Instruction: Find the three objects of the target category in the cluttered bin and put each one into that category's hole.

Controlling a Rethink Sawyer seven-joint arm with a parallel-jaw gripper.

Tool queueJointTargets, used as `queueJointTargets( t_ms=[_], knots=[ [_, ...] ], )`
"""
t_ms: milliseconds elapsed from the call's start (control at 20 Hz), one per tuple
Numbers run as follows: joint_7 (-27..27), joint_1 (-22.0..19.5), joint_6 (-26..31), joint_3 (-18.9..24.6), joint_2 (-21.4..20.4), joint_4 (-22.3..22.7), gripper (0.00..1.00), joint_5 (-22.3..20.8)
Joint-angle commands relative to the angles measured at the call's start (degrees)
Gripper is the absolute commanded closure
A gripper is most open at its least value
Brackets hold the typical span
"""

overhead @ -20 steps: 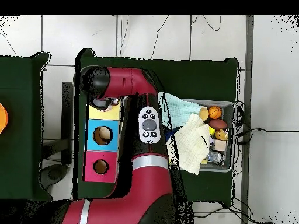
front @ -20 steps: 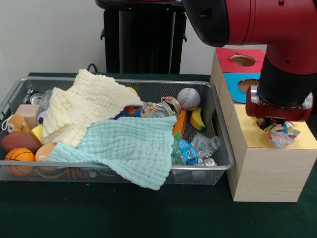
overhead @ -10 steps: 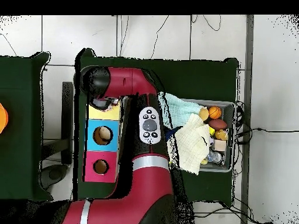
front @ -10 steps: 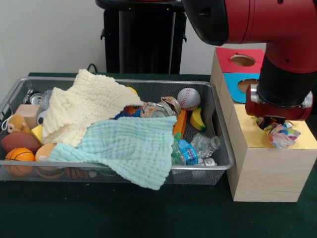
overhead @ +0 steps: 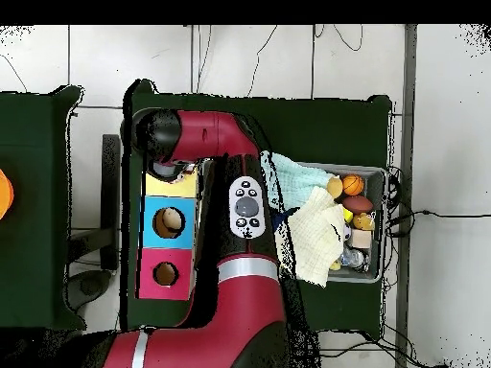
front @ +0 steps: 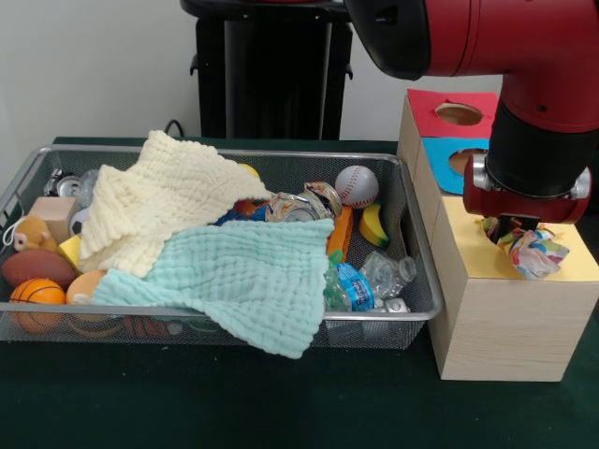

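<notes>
Crinkled multicolour wrapper (front: 532,251) is hanging from the gripper (front: 514,230), pinched closed on it, over the box's (front: 496,318) yellow near end.

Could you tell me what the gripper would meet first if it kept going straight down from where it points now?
The gripper points down at the yellow section of the box top, with a crumpled colourful wrapper under it. It would likely press the wrapper onto that section or into its hole, which is hidden.
</notes>
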Motion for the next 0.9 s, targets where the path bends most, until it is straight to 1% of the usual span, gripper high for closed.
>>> queueJointTargets(
  t_ms=[50,300,350,700,900],
  knots=[
    [3.7,-3.1,-2.9,1.0,-2.8,2.0,1.0,-0.5],
    [3.4,-3.2,-2.9,1.2,-2.7,2.1,1.0,-0.4],
    [3.3,-3.2,-2.9,1.3,-2.7,2.1,0.0,-0.4],
    [2.5,-3.5,-1.4,1.1,-3.5,1.2,0.0,-0.5],
    [1.9,-3.6,-1.1,1.2,-4.5,1.6,0.0,-0.5]
  ],
)
